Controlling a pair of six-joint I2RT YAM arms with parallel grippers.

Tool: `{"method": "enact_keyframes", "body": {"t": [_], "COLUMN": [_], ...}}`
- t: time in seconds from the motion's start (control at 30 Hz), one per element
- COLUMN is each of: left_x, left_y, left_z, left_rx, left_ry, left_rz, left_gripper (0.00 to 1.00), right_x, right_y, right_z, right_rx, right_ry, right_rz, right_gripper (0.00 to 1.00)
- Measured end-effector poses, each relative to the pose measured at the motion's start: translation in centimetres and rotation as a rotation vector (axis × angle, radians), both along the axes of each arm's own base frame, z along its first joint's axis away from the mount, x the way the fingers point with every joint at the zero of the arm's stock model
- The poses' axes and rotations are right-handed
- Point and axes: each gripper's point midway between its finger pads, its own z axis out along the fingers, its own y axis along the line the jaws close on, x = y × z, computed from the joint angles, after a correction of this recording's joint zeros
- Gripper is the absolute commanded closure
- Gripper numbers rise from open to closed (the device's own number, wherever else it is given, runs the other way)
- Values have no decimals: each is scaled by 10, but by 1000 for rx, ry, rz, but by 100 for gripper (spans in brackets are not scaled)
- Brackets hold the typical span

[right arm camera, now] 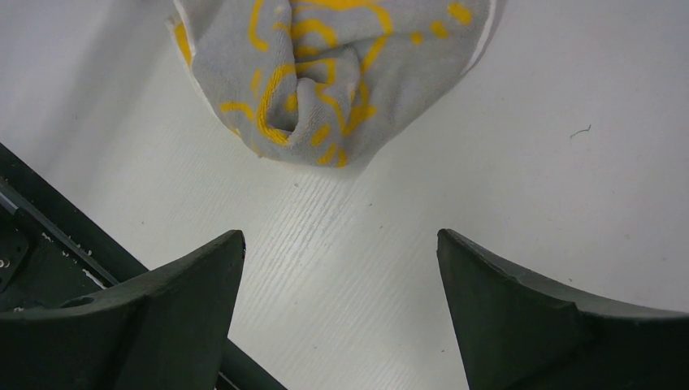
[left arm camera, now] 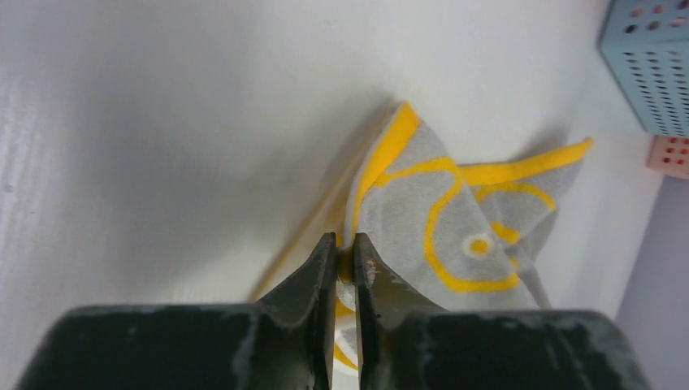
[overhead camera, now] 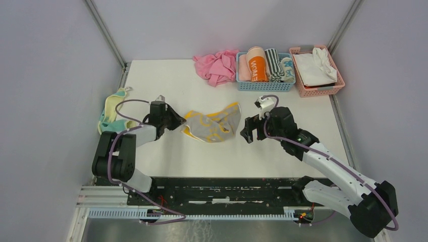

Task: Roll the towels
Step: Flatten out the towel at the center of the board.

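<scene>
The light grey terry towel with yellow marks (overhead camera: 214, 123) lies crumpled in the middle of the white counter (overhead camera: 166, 85); the left fingers (left arm camera: 315, 276) are closed to a thin slit on its yellow-trimmed left edge, with a sliver of cloth pinched between them, and the towel bunches in folds beyond their tips; the right fingers (right arm camera: 191, 284) are spread wide and hold nothing, with bare counter between them; the towel's rounded, gathered right end lies just ahead of their tips, apart from both; the pale yellow terry towel with a teal figure (overhead camera: 112, 113) lies rumpled at the counter's left edge, beside the left arm, and neither pair of fingers touches it; along the far edge a plain pink cloth (overhead camera: 217, 65) is heaped just beside a blue perforated plastic basket (overhead camera: 265, 85) that holds rolled towels (overhead camera: 257, 63) side by side; a pink plastic basket (overhead camera: 318, 91) with a white cloth (overhead camera: 315, 68) stands right next to it
</scene>
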Motion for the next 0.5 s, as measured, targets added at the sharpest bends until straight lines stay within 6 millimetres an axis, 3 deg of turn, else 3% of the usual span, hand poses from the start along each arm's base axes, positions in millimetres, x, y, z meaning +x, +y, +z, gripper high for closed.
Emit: {"method": "enact_keyframes", "body": {"t": [0.07,0.33,0.4,0.5], "left_x": [-2,-3,-1,5], "left_y": [-6,-37,-49,-66], "left_z": [14,104,142,218], "left_rx": [-38,-162,-186,-211], "left_ry": [-30,-229,-285,-413], "left_rz": [-18,-103,-132,-175], "left_gripper": [97,97,97,97], "right_x": [1,10,13,17], "right_y": [0,4,6,9], "right_z": [-2,-15,-18,-21], "right_rx": [-4,-9,-11,-9], "right_ry": [4,25,32,29], "right_rz": [-3,-25,-27,-27], "right_gripper": [4,4,4,5]}}
